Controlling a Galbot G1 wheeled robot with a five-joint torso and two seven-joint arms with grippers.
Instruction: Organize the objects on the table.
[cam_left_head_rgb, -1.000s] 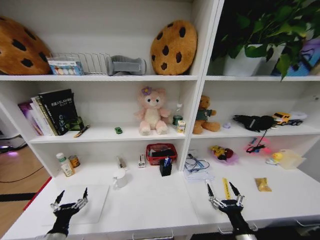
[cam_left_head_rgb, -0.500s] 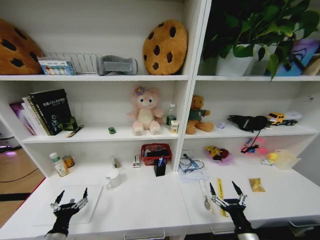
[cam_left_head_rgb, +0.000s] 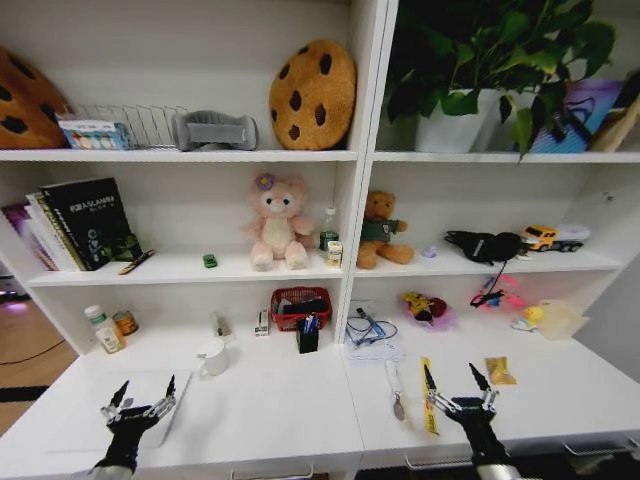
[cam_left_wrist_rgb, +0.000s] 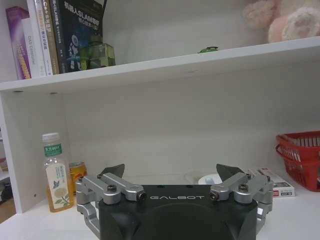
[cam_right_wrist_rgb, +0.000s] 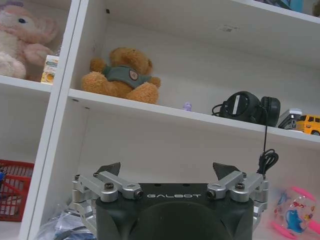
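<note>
At the table's near edge: both grippers raised, held level, nothing between the fingers.
Left gripper (cam_left_head_rgb: 141, 397): fingers spread wide, above a pale flat mat (cam_left_head_rgb: 150, 405) near the left end of the table (cam_left_head_rgb: 270, 410).
Right gripper (cam_left_head_rgb: 458, 384): fingers likewise parted, empty, above the right half of the table, just beside a yellow strip (cam_left_head_rgb: 427, 396) and a spoon-like utensil (cam_left_head_rgb: 395, 390).
Green toy car (cam_left_head_rgb: 210, 261): on the middle shelf, between the books (cam_left_head_rgb: 75, 224) and the pink plush toy (cam_left_head_rgb: 271, 222); also at the shelf edge in the left wrist view (cam_left_wrist_rgb: 208, 49).
Small clear bottle (cam_left_head_rgb: 329, 229): upright on the same shelf, right of the pink plush.
Pens (cam_left_head_rgb: 308, 326): standing in a black holder before the red basket (cam_left_head_rgb: 300, 306).
Juice bottle (cam_left_wrist_rgb: 55, 171): upright at the back left of the table, beside a small can (cam_left_wrist_rgb: 77, 172).
</note>
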